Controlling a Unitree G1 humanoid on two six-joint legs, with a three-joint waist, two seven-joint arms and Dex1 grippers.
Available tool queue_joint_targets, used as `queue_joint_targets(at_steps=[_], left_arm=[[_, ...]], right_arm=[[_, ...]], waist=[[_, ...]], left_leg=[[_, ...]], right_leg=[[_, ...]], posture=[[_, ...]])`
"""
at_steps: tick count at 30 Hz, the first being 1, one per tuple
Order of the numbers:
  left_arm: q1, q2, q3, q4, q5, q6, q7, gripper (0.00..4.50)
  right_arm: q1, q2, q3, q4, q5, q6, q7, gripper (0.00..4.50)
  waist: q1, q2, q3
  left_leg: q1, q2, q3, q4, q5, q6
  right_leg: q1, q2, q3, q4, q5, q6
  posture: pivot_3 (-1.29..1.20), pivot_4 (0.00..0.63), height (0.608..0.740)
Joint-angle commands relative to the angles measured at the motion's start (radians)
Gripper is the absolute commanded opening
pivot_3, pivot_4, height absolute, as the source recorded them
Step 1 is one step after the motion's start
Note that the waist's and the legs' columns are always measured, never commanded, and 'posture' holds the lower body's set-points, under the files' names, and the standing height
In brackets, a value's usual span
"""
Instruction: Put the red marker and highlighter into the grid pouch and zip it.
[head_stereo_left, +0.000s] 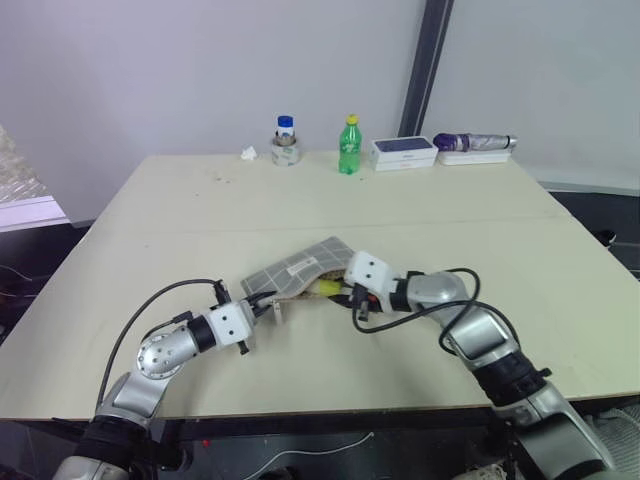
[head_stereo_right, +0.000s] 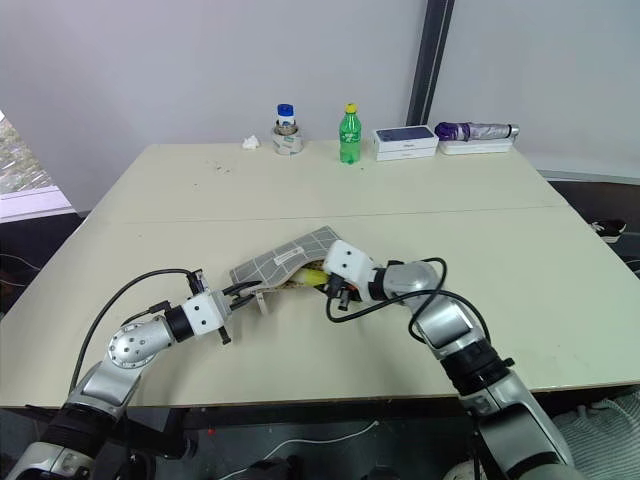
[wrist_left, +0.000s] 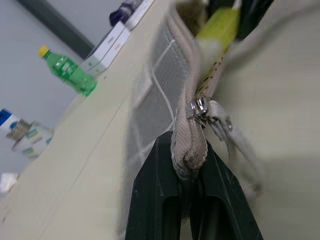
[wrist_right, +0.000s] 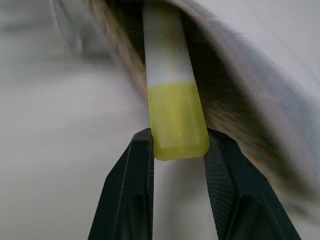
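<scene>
1. i see my left gripper (head_stereo_left: 262, 306) at the near left of the table (head_stereo_left: 180, 220), clamped tight on the end of the pouch (head_stereo_left: 298, 271); in the left wrist view the two black fingers (wrist_left: 155, 200) pinch the folded fabric edge just below the silver zipper pull (wrist_left: 199, 106).
2. the pouch lies in the near middle of the table, between my two grippers, its grid side up and its mouth gaping toward my right arm.
3. my right gripper (head_stereo_left: 340, 291) comes in from the right at the pouch mouth, part open, closed on the highlighter (head_stereo_left: 328, 287); in the right wrist view the fingers (wrist_right: 131, 185) squeeze the yellow end and the pale end (wrist_right: 165, 45) points into the opening, under the upper fabric.
4. i judge the highlighter partly inside the pouch, yellow end outside; how deep the pale end sits i cannot tell.
5. only the dark inside of the pouch shows in the mouth beside the highlighter; i cannot tell if the marker is in there.
6. far edge of the table, left to right: a crumpled white scrap (head_stereo_left: 249, 153), a blue-capped jar (head_stereo_left: 286, 141), a green bottle (head_stereo_left: 348, 146), a white box (head_stereo_left: 404, 152), and a purple thing on a tray (head_stereo_left: 474, 144).
</scene>
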Motion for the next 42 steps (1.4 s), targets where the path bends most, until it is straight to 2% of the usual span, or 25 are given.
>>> queue_joint_targets(at_steps=[1,6,11,12,14,17,18,23,27,30,34,40,42], left_arm=[[-0.016,0.017,0.014,-0.035,-0.085,-0.008,-0.066,0.0],[-0.007,0.036,0.025,-0.033,-0.144,0.013,-0.138,0.0],[0.006,0.054,0.058,-0.015,-0.162,0.01,-0.153,0.0],[0.007,0.056,0.062,-0.011,-0.162,0.009,-0.154,0.0],[0.007,0.061,0.07,0.003,-0.157,0.007,-0.15,0.0],[0.008,0.058,0.086,0.019,-0.15,0.013,-0.126,0.0],[0.008,0.056,0.091,0.022,-0.144,0.012,-0.118,0.0],[0.019,0.049,0.11,0.03,-0.117,0.001,-0.065,0.0],[0.031,0.038,0.11,0.019,-0.121,0.009,-0.052,0.0],[0.034,0.026,0.097,0.018,-0.117,0.008,-0.054,0.0],[0.01,0.004,0.081,0.043,-0.102,0.002,-0.054,0.0],[-0.036,-0.013,0.067,0.081,-0.086,-0.011,-0.069,0.0],[-0.049,-0.014,0.064,0.089,-0.084,-0.013,-0.069,0.0]], right_arm=[[-0.026,0.06,0.04,-0.04,-0.004,-0.035,0.015,0.86],[-0.039,0.084,0.076,0.005,-0.061,-0.116,0.012,0.86],[-0.028,0.069,0.018,0.024,-0.003,-0.128,0.065,0.86],[-0.026,0.071,0.0,0.022,0.024,-0.112,0.078,1.89],[-0.023,0.053,-0.015,0.02,0.012,-0.116,0.066,2.69],[0.017,0.036,-0.072,-0.057,0.062,-0.014,0.057,4.27],[0.03,0.034,-0.09,-0.092,0.089,0.032,0.063,4.45],[0.156,-0.034,-0.268,-0.348,0.313,0.253,0.092,4.45],[0.323,-0.14,-0.435,-0.41,0.36,0.279,0.069,4.45],[0.412,-0.211,-0.513,-0.345,0.319,0.217,0.038,4.45],[0.464,-0.307,-0.545,-0.185,0.252,0.066,0.048,4.45],[0.395,-0.343,-0.501,0.051,0.189,-0.06,0.051,4.45],[0.375,-0.344,-0.479,0.111,0.193,-0.041,0.081,4.45]], waist=[[0.001,0.0,0.0],[0.002,0.0,0.0],[0.0,0.0,0.0],[0.0,0.0,0.0],[0.0,0.0,0.0],[0.002,0.0,0.0],[0.004,0.0,0.0],[0.005,0.0,0.0],[0.012,-0.001,0.0],[0.01,-0.001,0.0],[0.006,-0.001,0.0],[0.003,-0.001,0.0],[0.003,-0.001,0.0]], left_leg=[[0.0,0.0,0.0,0.0,0.0,0.0],[0.0,0.0,0.0,0.0,0.0,0.0],[0.0,0.0,0.0,0.0,0.0,0.0],[0.0,0.0,0.0,0.0,0.0,0.0],[0.0,0.0,0.0,0.0,0.0,0.0],[0.0,0.0,0.0,0.0,0.0,0.0],[0.0,0.0,0.0,0.0,0.0,0.0],[0.0,0.0,0.0,0.0,0.0,0.0],[0.0,0.0,-0.001,0.0,0.0,0.0],[0.0,-0.001,0.0,0.0,-0.001,0.001],[0.001,0.0,0.0,0.0,-0.001,0.001],[0.001,0.0,0.001,0.0,-0.001,0.001],[0.001,0.0,0.001,0.0,0.0,0.001]], right_leg=[[0.0,0.0,0.0,0.0,0.0,0.0],[-0.003,0.0,0.0,0.0,0.0,0.0],[-0.004,0.0,0.0,0.0,0.0,0.0],[-0.004,0.0,0.0,0.0,0.0,0.0],[-0.002,0.0,0.0,0.0,0.0,0.0],[-0.003,0.0,0.0,0.0,0.0,0.0],[-0.003,0.0,0.0,0.0,0.0,0.0],[0.0,0.0,0.0,0.0,0.0,0.0],[0.001,0.0,0.0,0.0,0.0,0.0],[0.002,-0.001,0.0,-0.001,0.0,0.0],[0.002,-0.001,0.0,-0.001,0.0,0.0],[0.003,0.0,0.0,-0.001,0.0,0.0],[0.003,0.0,0.0,-0.001,0.0,0.0]], posture=[[0.0,0.15,0.74],[0.0,0.15,0.74],[0.0,0.15,0.74],[0.0,0.15,0.74],[0.0,0.15,0.74],[0.0,0.15,0.74],[0.0,0.15,0.74],[0.0,0.15,0.74],[0.0,0.15,0.74],[0.0,0.15,0.74],[0.0,0.15,0.74],[0.0,0.15,0.74],[0.0,0.15,0.74]])
